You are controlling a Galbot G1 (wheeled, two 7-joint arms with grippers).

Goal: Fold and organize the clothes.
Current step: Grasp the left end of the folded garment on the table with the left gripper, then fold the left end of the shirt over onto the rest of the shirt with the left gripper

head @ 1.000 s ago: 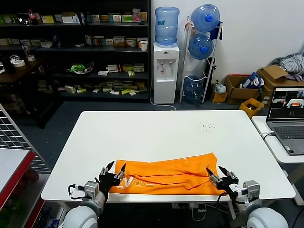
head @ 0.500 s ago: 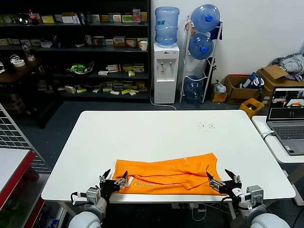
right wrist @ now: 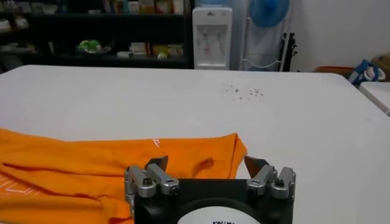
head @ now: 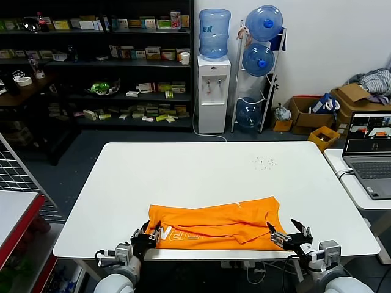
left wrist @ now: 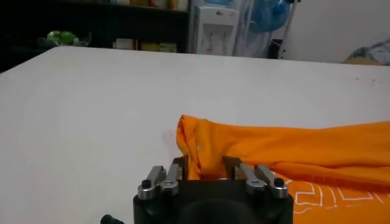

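Table (head: 201, 177): broad white top, the largest item before you. The work lies at its near edge, close to the robot's body.

T-shirt (head: 214, 226): one bright orange garment, partly folded into a long low band. Its long axis runs left to right across the near edge, so one end falls to each arm. Soft fabric, rumpled, with overlapping layers and a raised fold along the far side. White lettering shows on the near-left portion. You may judge a further fold is needed before it counts as organized.

Left gripper (head: 146, 235): at the shirt's left end, low over the table edge. In the left wrist view its fingers (left wrist: 159, 179) look drawn in on either side of the bunched corner of orange cloth, but are not yet clamped on it.

Right gripper (head: 288, 235): at the shirt's right end, by the near-right corner. Its fingers (right wrist: 155, 176) stand apart; in the right wrist view the shirt's edge lies just ahead of them and partly between them, not yet pinched.

Relation to mind: the cloth lies forward of both grippers, away from the robot. Each arm is equally near its own end.
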